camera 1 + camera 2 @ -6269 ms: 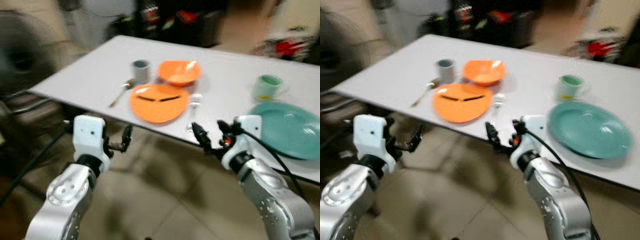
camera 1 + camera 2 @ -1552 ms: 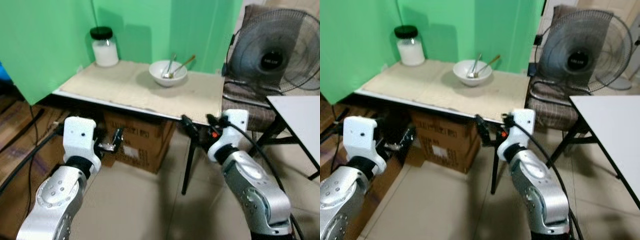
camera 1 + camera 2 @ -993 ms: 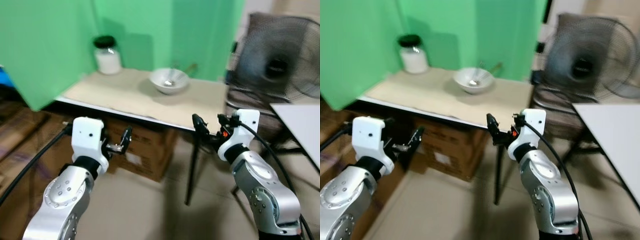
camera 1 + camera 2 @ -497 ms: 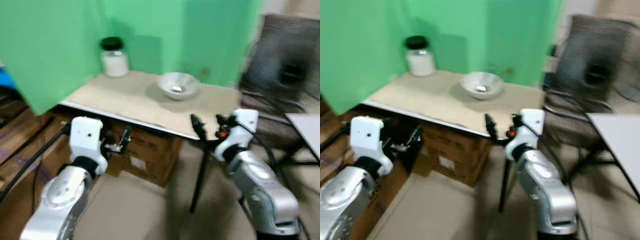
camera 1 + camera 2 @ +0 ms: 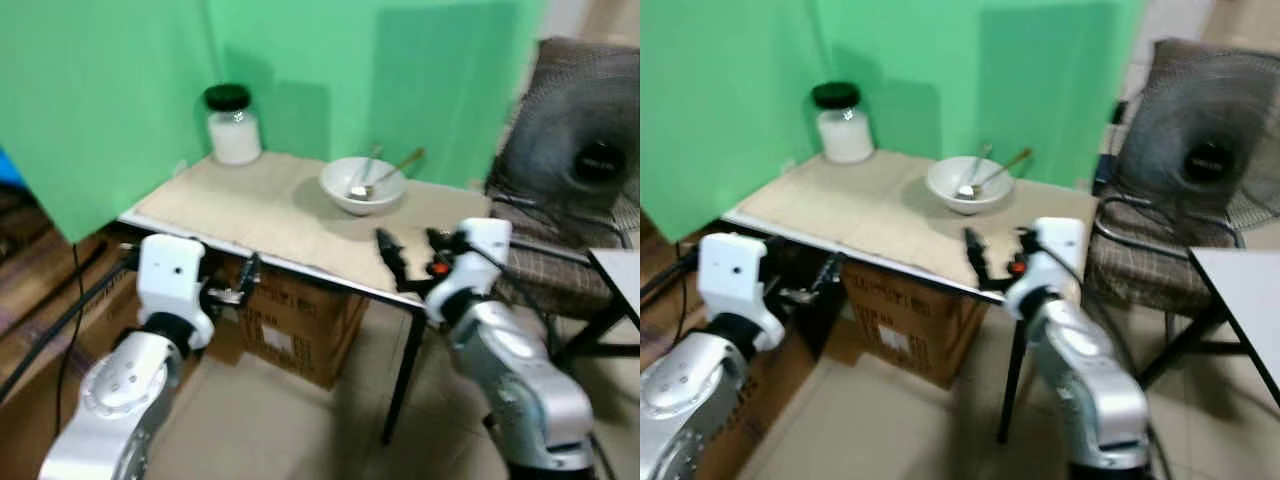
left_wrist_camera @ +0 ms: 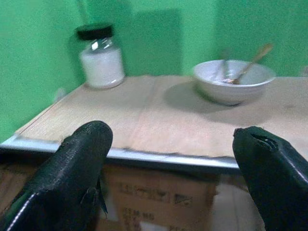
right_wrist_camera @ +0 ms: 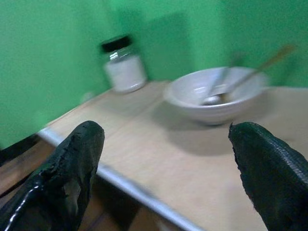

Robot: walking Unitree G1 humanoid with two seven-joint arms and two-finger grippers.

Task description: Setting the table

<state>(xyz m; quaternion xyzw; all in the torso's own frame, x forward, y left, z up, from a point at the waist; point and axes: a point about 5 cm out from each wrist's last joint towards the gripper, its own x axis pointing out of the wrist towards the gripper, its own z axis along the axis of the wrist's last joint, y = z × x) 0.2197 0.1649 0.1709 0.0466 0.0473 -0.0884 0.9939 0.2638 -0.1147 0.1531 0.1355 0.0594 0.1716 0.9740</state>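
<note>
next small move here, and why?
Probably step closer to the side table and reach the right gripper toward the white bowl. Both grippers are open and empty; the right one is only at the table's near edge, and the bowl, holding utensils, sits further back. The left gripper is below the edge.

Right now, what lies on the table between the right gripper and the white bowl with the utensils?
Nothing: in the right eye view, bare beige tabletop runs from the open right gripper to the white bowl.
</note>
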